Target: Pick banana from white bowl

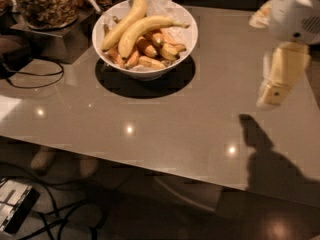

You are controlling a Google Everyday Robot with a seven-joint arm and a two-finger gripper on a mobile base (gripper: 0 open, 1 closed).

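Banana (150, 25) lies on top of the pile in the white bowl (187, 39), upper centre of frame, resting across the stubby bananas (150, 50); nothing covers it. A second long banana (127, 19) lies touching it on the left. Gripper (274, 91) hangs at the right edge, above the table (165, 134), well apart from the bowl, holding nothing; open or closed, cannot tell. Nut jar (47, 4) and cable (35, 79) sit upper left, off the likely approach.

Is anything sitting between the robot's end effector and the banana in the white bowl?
Nothing visible. The end effector hangs over the table, with only tabletop between it and the white bowl; the banana lies uncovered atop the short bananas.
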